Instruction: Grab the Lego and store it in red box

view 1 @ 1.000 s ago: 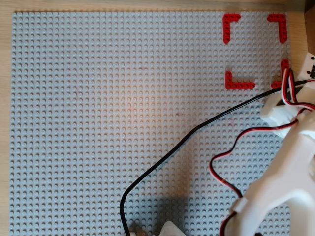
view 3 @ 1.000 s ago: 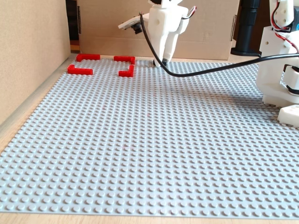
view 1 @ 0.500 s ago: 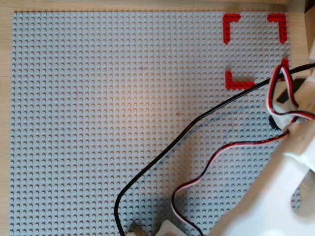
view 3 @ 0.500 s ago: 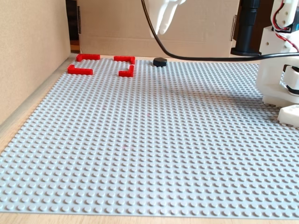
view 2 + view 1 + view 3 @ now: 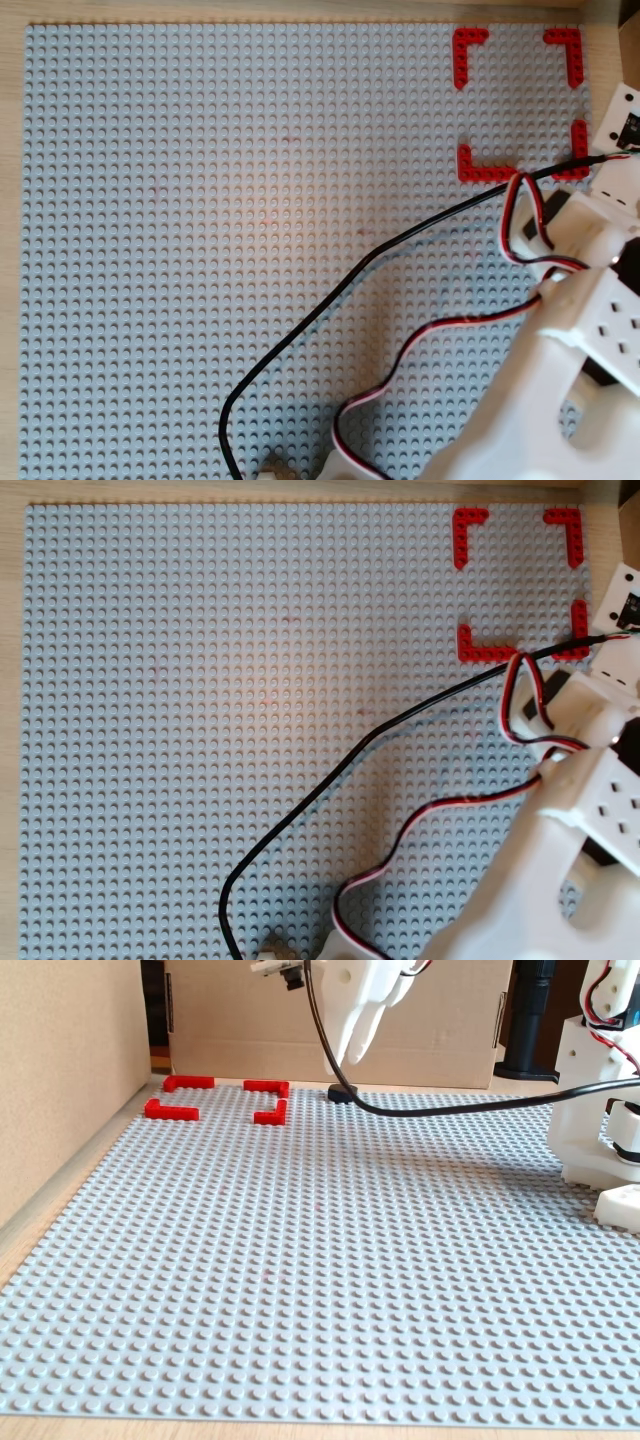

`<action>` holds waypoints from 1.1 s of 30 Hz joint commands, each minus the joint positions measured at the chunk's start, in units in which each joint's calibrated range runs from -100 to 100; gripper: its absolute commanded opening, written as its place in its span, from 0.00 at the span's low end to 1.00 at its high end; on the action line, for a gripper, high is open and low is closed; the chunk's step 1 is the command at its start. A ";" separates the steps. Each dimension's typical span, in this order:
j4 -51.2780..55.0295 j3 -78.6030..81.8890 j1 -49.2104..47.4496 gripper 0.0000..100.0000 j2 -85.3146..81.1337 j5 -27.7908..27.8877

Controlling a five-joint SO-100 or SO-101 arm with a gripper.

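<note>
In the fixed view the black Lego [image 5: 338,1093] lies on the grey baseplate [image 5: 320,1260] near its far edge, just right of the red box [image 5: 215,1100]. A black cable partly covers it. My white gripper [image 5: 355,1056] hangs point-down a short way above the Lego and touches nothing. Its fingers look slightly apart and hold nothing. In both overhead views the red box [image 5: 520,585] [image 5: 520,105] sits at the top right. The white arm [image 5: 580,810] [image 5: 580,330] fills the lower right there and hides the Lego and the fingertips.
A black cable [image 5: 450,1108] sags across the far part of the plate to the arm's base [image 5: 600,1110] at the right. Cardboard walls stand along the left [image 5: 60,1080] and the back [image 5: 430,1020]. Red-and-white wires [image 5: 420,825] loop over the plate.
A second ago the gripper stood down over the Lego. It then rose without it, leaving the Lego on the plate. Now it has come lower again, and the cable has sagged over the Lego.
</note>
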 commanded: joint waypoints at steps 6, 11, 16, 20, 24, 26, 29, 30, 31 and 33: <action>-2.73 -1.50 1.76 0.18 3.55 -0.21; -4.14 -4.50 4.14 0.18 9.14 0.11; -4.14 -5.41 4.14 0.18 10.58 0.11; -4.66 -5.41 3.99 0.15 10.58 0.21; -4.75 -5.41 2.80 0.14 10.67 0.26; -4.84 -5.41 2.73 0.14 10.75 0.26; -5.01 -5.50 2.58 0.14 10.75 0.26; -5.45 -5.50 2.58 0.13 10.84 0.26; -5.63 -5.50 2.58 0.12 10.84 0.26; -5.63 -5.50 2.58 0.10 10.84 0.26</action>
